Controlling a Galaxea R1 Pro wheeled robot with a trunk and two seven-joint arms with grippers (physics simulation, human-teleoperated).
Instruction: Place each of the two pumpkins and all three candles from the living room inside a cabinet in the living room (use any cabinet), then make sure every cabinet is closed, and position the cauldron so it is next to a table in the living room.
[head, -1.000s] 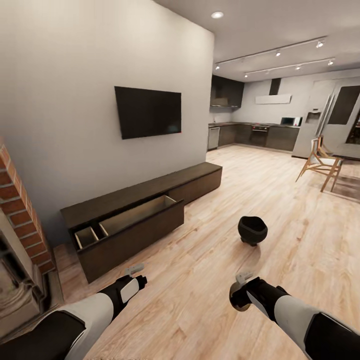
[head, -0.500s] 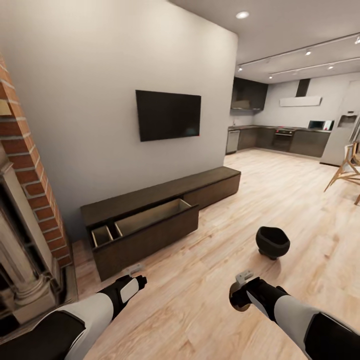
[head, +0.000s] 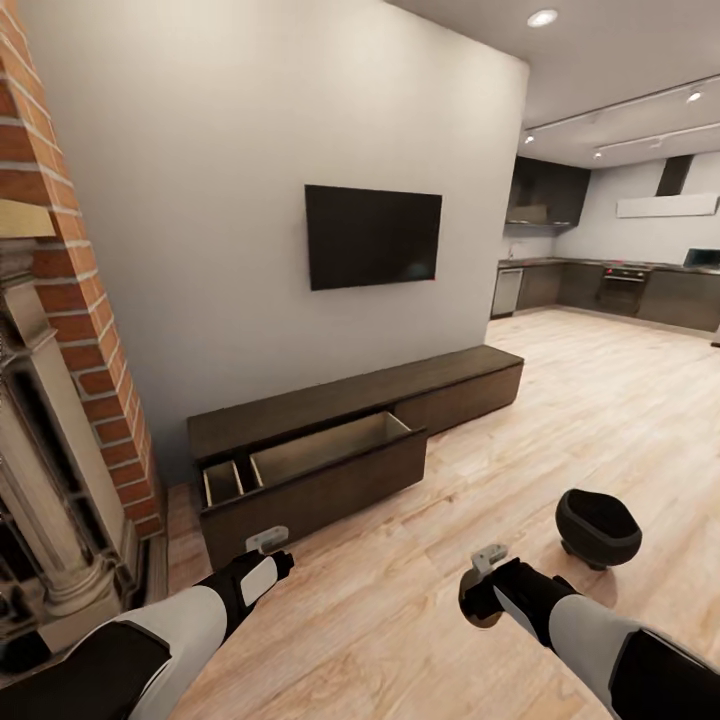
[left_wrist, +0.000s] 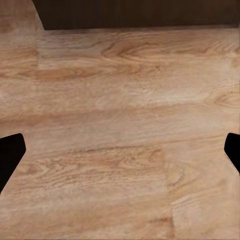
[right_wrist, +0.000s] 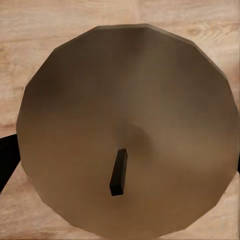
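The head view has swung left, bringing the cabinet (head: 330, 455) and its open drawer nearer centre. The right gripper (head: 478, 597) is clamped on 1 candle (right_wrist: 127, 130); the left gripper (head: 262, 548) hangs spread, empty. Stowing looks next.

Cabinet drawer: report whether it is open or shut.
Open. The cabinet has one wide drawer pulled out, its pale wood inside showing, apparently empty.

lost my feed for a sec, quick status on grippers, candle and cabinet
Right gripper shut on candle. Left gripper open, empty. Cabinet ahead, drawer open. Cauldron on floor at right, off the path.
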